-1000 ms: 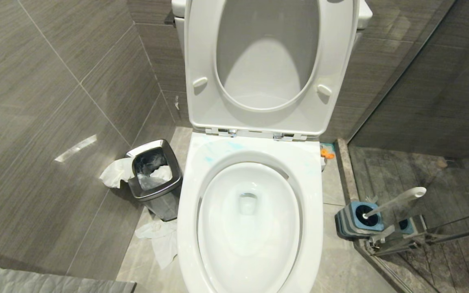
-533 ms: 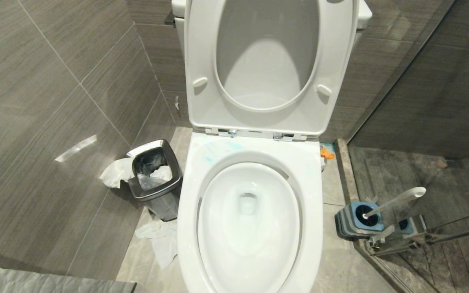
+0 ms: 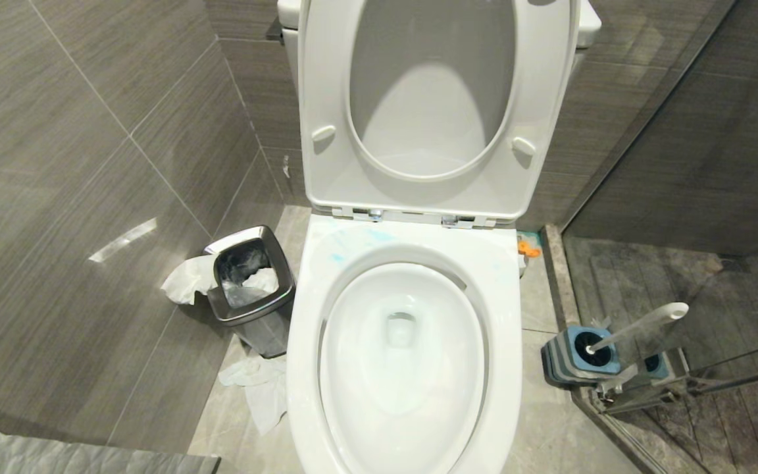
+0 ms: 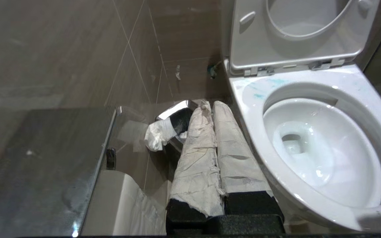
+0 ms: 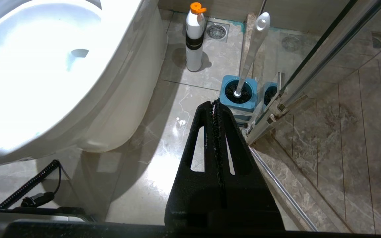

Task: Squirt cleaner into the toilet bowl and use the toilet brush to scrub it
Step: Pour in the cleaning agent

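The head camera looks steeply down from above and in front of the toilet bowl [image 3: 405,368], taking in the raised seat [image 3: 418,105], the bin [image 3: 251,289] on its left and the toilet brush [image 3: 642,326] on its right. The left wrist camera sits low beside the bowl's left side, facing along its tool [image 4: 210,109] toward the bin and back wall. The right wrist camera sits low on the bowl's right, facing over its tool [image 5: 214,105] toward the brush. All three share the bowl.

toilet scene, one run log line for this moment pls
white ceramic toilet bowl: turquoise cleaner smears on rim | grey-handled toilet brush: in blue holder | left tool: shut, empty | right tool: shut, empty
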Available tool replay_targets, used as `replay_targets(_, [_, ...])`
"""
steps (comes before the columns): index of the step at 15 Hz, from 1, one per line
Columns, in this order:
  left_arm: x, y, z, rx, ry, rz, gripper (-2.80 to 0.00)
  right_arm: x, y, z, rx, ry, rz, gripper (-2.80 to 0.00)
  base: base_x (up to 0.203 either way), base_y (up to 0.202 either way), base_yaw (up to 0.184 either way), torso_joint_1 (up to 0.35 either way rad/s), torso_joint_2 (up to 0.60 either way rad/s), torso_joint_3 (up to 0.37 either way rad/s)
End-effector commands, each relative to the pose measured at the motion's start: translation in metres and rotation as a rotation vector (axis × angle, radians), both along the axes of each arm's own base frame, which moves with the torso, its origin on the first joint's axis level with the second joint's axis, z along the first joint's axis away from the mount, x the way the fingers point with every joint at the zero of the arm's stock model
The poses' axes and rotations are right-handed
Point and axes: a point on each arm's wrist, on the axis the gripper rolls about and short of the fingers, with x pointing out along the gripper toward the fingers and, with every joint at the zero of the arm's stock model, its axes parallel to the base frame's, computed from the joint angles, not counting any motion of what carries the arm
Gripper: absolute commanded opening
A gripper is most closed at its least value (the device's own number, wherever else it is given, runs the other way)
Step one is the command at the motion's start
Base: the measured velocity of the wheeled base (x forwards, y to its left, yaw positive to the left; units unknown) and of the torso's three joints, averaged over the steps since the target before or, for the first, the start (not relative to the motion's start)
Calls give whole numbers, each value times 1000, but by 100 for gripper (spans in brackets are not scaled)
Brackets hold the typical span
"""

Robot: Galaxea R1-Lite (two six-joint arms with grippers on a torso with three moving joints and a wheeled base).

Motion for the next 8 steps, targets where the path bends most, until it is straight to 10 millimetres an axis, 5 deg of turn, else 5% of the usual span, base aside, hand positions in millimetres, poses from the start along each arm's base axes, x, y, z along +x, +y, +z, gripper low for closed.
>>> replay_targets(1, [27, 1, -26, -5, 35, 28, -280, 0, 0, 0, 0, 1, 1, -280, 0, 0, 0, 0, 0, 0])
replay_targets(8, [66, 3, -92, -10, 128, 130, -280, 0, 0, 0, 0, 2, 1, -280, 0, 0, 0, 0, 0, 0])
